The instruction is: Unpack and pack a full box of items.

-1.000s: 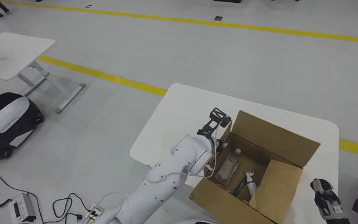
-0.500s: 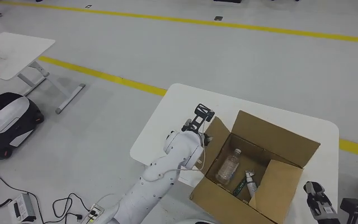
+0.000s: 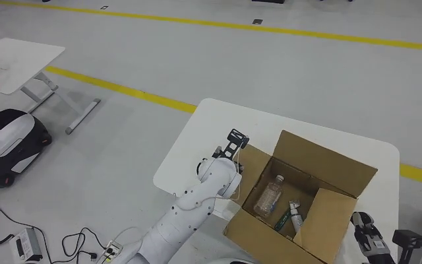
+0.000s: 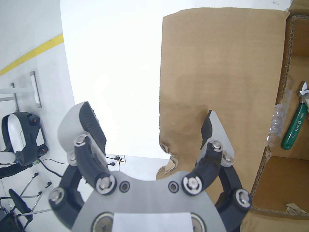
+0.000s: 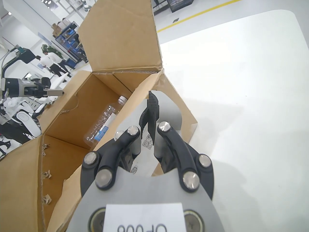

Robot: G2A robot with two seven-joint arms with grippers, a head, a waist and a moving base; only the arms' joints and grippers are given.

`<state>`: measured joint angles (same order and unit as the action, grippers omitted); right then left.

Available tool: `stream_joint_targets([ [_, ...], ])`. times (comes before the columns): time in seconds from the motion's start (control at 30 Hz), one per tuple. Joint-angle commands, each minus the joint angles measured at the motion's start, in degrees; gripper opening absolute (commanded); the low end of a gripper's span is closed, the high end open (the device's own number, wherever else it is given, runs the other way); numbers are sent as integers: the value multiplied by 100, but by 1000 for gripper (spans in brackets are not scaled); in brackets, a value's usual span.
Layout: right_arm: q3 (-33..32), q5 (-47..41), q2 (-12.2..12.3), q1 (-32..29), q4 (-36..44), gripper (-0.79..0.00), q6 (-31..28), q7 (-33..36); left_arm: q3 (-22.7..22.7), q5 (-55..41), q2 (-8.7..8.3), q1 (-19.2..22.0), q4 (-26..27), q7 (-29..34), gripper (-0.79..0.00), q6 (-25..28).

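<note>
1. We see an open cardboard box (image 3: 326, 165) on the right half of the white tabletop (image 3: 217, 125), toward its near edge, with its right flap folded inward and the others spread.
2. A clear plastic bottle (image 3: 269, 195) lies on its side on the box floor, its cap pointing toward the far wall.
3. Green-handled pliers (image 3: 285, 218) lie in the box just beside the bottle, on the side away from the left wall.
4. Our left gripper (image 4: 147, 112) is spread wide and holds nothing. It hangs over the edge of the box's left flap, one finger above the cardboard and the other above bare tabletop.
5. Our right gripper (image 5: 152, 102) has its fingers pressed together with nothing between them, just outside the box's right side.
</note>
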<state>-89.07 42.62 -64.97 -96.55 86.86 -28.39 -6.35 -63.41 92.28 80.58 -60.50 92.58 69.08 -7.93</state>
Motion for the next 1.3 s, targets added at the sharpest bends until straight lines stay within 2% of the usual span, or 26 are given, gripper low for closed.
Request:
stream_joint_targets([
  [0.0, 10, -5, -3, 26, -10, -785, -22, 19, 1, 8, 9, 2, -11, 2, 0, -5],
  [0.17, 68, -44, -15, 111, -32, -785, -72, 99, -76, -9, 16, -69, 264, 5, 0, 41],
  [0.4, 191, -60, -36, 224, 46, -785, -94, 218, -246, 88, -15, -383, 1315, 102, 0, 237],
  [0.57, 288, -79, -54, 372, 74, -785, -83, 305, -307, 81, -24, -564, 1872, 60, 0, 391],
  [0.8, 245, 16, -63, 357, 73, -785, 32, 162, -184, -459, -3, -652, 2284, -265, 0, 853],
  [0.9, 51, 70, -45, 169, 188, -785, 33, -4, -51, -1064, 19, -593, 2168, -503, 0, 1244],
  [1.03, -276, 187, -15, -163, 425, -785, 27, -214, 213, -1730, 64, -296, 1711, -691, 0, 1759],
  [1.27, -536, 737, 1, -549, 495, -785, 174, -523, 806, -2324, 188, 213, 814, -1010, 0, 2029],
])
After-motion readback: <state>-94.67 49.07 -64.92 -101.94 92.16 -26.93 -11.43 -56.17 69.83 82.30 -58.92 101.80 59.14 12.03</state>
